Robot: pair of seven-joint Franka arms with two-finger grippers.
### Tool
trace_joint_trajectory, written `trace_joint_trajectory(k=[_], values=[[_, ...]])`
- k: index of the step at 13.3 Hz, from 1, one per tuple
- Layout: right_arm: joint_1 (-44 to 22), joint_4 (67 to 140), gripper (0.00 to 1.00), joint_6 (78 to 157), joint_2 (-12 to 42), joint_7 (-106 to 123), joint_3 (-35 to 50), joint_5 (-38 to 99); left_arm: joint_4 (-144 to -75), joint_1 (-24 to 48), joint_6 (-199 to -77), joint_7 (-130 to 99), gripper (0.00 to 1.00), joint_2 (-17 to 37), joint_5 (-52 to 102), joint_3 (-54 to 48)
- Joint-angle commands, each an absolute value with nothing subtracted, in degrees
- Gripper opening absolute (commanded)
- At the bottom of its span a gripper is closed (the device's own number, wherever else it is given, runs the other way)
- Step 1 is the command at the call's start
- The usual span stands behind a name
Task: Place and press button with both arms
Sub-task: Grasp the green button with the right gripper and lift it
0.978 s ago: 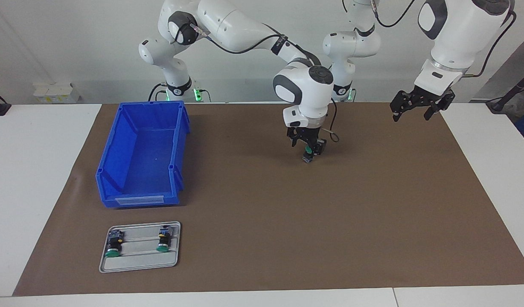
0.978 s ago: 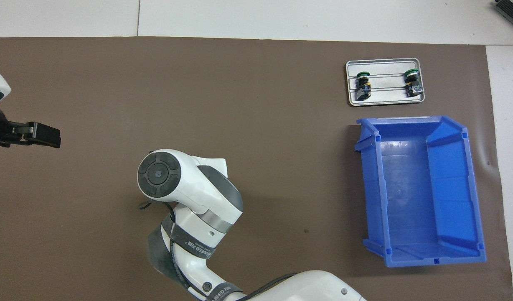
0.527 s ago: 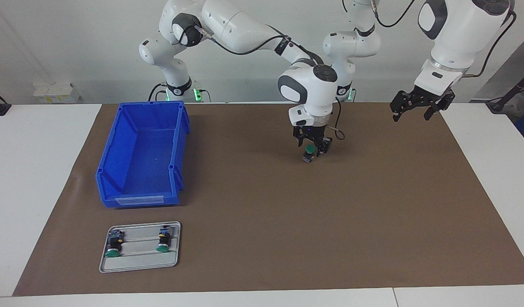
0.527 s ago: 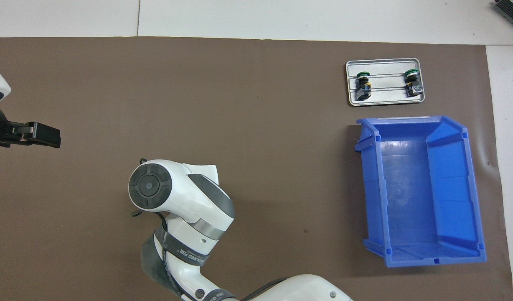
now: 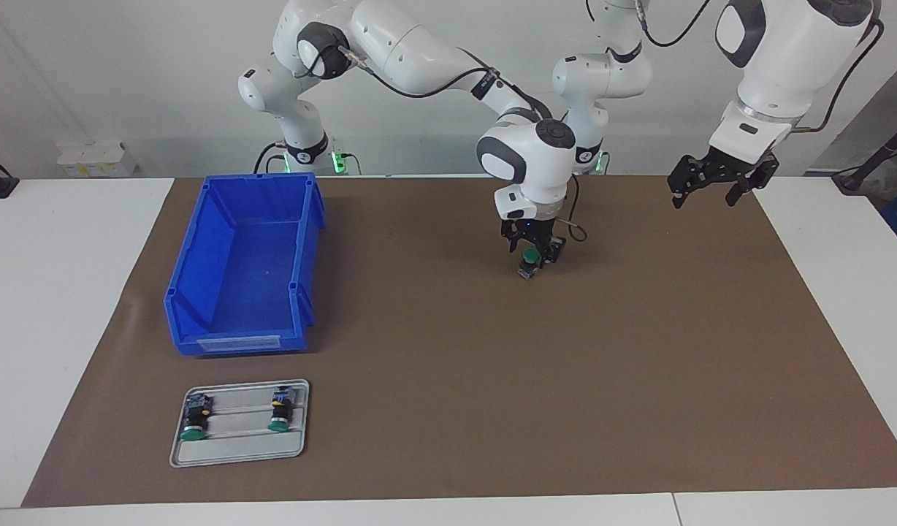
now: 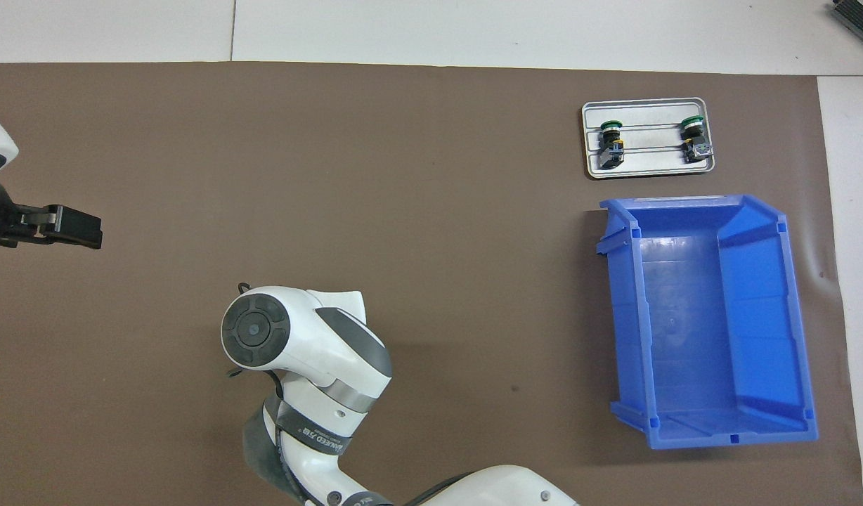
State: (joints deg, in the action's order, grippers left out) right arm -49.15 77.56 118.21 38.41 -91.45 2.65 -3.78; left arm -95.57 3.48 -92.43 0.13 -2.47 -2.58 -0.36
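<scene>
My right gripper (image 5: 532,258) is closing on a button (image 5: 526,272) with a green cap, upright at the middle of the brown mat. I cannot tell if it touches the mat. In the overhead view the right arm's wrist (image 6: 263,330) hides both. My left gripper (image 5: 704,191) is open and empty, raised over the mat's edge at the left arm's end. It also shows in the overhead view (image 6: 76,230). Two more buttons (image 5: 193,424) (image 5: 279,416) lie on a grey tray (image 5: 237,453).
A blue bin (image 5: 200,256) stands empty at the right arm's end of the mat, nearer to the robots than the tray. In the overhead view the bin (image 6: 625,316) and the tray (image 6: 649,169) show too. White tabletop borders the mat.
My right gripper has moved down and a little toward the left arm's end and toward the robots, then nearly settled. The left arm has not moved.
</scene>
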Motion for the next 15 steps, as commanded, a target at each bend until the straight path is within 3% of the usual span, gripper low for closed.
trace_joint_trajectory(k=[1, 7, 10, 13, 15], values=[[-49.2, 80.2, 0.7, 119.4, 36.4, -92.5, 2.7, -4.4, -97.5, 3.5, -93.0, -0.4, 1.0, -4.1, -2.7, -0.3], [-49.0, 79.3, 0.02, 119.3, 36.4, -93.5, 2.5, -4.6, -97.5, 3.5, -93.0, -0.4, 1.0, -4.1, -2.7, -0.3], [-48.8, 79.2, 0.0, 118.8, 36.1, -93.5, 2.0, -4.6, -97.5, 3.5, -93.0, -0.4, 1.0, -4.1, -2.7, -0.3], [-45.7, 81.5, 0.0, 117.9, 30.8, -92.8, 2.1, -4.8, -97.5, 3.5, -93.0, -0.4, 1.0, -4.1, -2.7, -0.2], [-43.3, 87.5, 0.0, 117.4, 25.0, -88.5, 2.1, -4.8, -97.5, 3.5, -93.0, -0.4, 1.0, -4.1, -2.7, -0.3]])
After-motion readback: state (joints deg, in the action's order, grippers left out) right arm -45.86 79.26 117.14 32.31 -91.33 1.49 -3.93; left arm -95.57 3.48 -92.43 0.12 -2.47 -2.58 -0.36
